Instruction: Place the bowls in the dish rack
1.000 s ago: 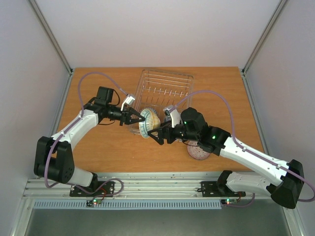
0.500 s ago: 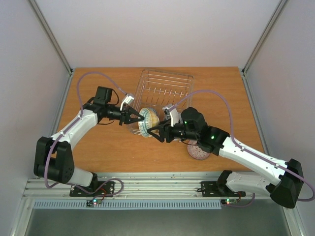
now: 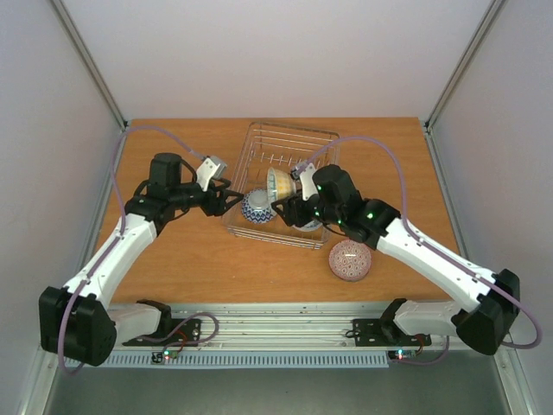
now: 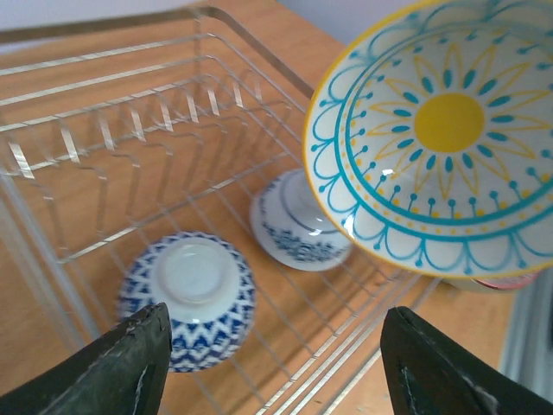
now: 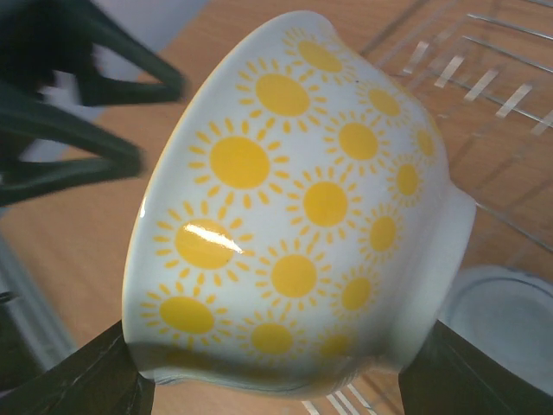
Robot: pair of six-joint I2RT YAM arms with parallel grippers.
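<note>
Top view: wire dish rack [image 3: 289, 151] sits mid-tabletop [image 3: 173, 259]. The left pincer [image 3: 229, 201] is at the rack's front-left corner, jaws spread, nothing in them. A blue zigzag bowl [image 3: 257, 206] lies upside down inside the rack at that same corner, just beside the left fingertips. The right pincer [image 3: 287, 201] is over the rack's front half, clamped on a sun-patterned bowl [image 3: 278, 183] tipped on its side and lifted off the rack floor. A pink bowl [image 3: 350, 259] sits upright on the tabletop, outside the rack and near its front-right corner. Left wrist view: both fingers [image 4: 121, 367] are wide apart and empty. The zigzag bowl is base up on the rack floor between them. A second blue-and-white bowl [image 4: 298, 226] is also base up, just beyond it and deeper in the rack. The sun bowl's teal-and-yellow inside faces the camera, above the rack's right side. The upright prongs [image 4: 130, 130] run along the rack's far part. Right wrist view: the sun bowl's white outside with yellow suns fills the frame, gripped between the two fingers [image 5: 78, 385], with rack wires behind it at upper right. The left pincer is a blur at upper left, clear of the bowl.
</note>
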